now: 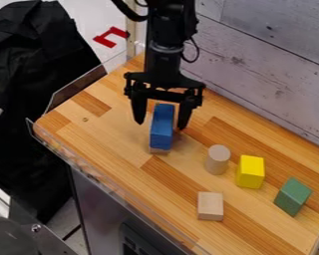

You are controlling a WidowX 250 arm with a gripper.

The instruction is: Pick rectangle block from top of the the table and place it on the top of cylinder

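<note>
One black two-finger gripper [161, 125], pointing down over the wooden table [115, 144]; jaws released and parted, one to either side of the blue block. One blue rectangular block [162, 119], lying between them, a pale wooden piece [159, 151] showing under its near end. One plain wooden cylinder [217, 159], which stood upright, well apart from the blue block. One yellow block [250, 172], just beside the cylinder. One green block [292, 196], to the right of the yellow. One pale wooden block [210, 205], nearer the camera.

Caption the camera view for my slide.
Open gripper at a blue block, with a cylinder, yellow block, green block and wooden block on the table.
</note>
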